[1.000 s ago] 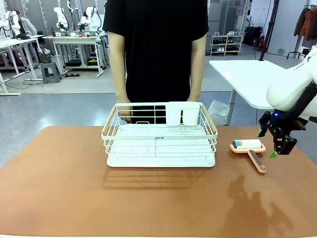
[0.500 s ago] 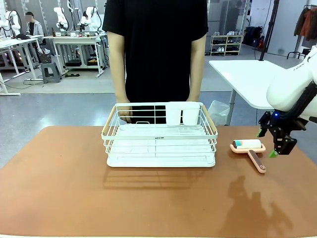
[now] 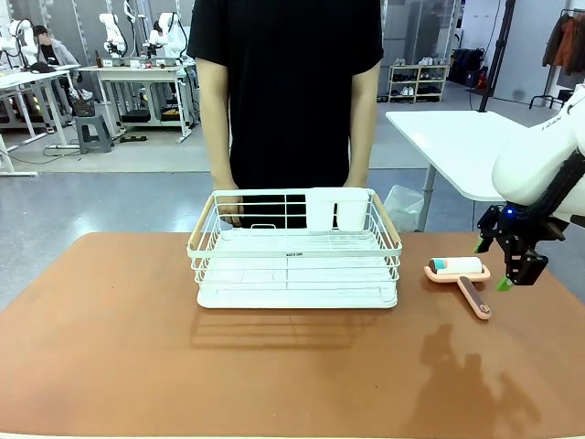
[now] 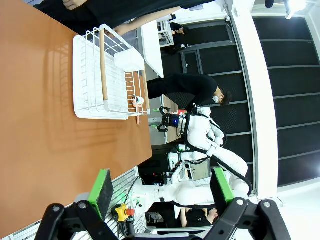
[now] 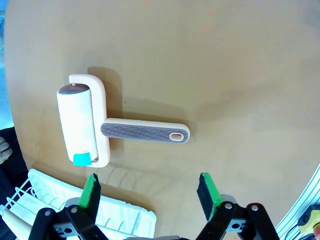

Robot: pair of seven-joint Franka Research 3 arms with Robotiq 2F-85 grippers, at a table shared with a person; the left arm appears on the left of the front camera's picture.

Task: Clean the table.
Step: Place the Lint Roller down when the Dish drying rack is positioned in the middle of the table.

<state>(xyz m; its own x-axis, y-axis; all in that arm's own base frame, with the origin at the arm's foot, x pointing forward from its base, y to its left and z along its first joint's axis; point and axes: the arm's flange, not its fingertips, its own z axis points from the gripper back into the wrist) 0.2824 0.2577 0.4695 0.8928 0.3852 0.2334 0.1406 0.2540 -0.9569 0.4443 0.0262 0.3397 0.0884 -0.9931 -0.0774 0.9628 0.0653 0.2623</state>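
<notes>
My right gripper [image 3: 504,267] hung above the right end of the table [image 3: 110,366], jaws spread wide with nothing between them. From its wrist I looked down past the green pads [image 5: 91,192] at the tabletop [image 5: 240,60]. A lint roller [image 5: 100,125] lay flat just ahead of my fingers, not touching them. In the front view the roller [image 3: 460,277] sat just left of my gripper, its white roll across the far end and its pink handle running back toward my side of the table and a little to the right.

My left gripper [image 4: 160,192] was open as well and empty, held high off the table's left end, looking along the top [image 4: 40,125].

The table stretched left to right in front of me, its long axis across the front view, reddish-brown with rounded corners. A white wire rack [image 3: 294,249] stood near the middle toward the far edge, its long side parallel to the table's, with a white cup holder [image 3: 336,209] hung at its far right corner. In the right wrist view a corner of the rack [image 5: 75,210] showed beside my pad.

A person [image 3: 291,91] in a black shirt stood at the far side, one hand [image 3: 230,207] down by the rack's far left rim. Behind, to the right, stood a white table [image 3: 457,146].
</notes>
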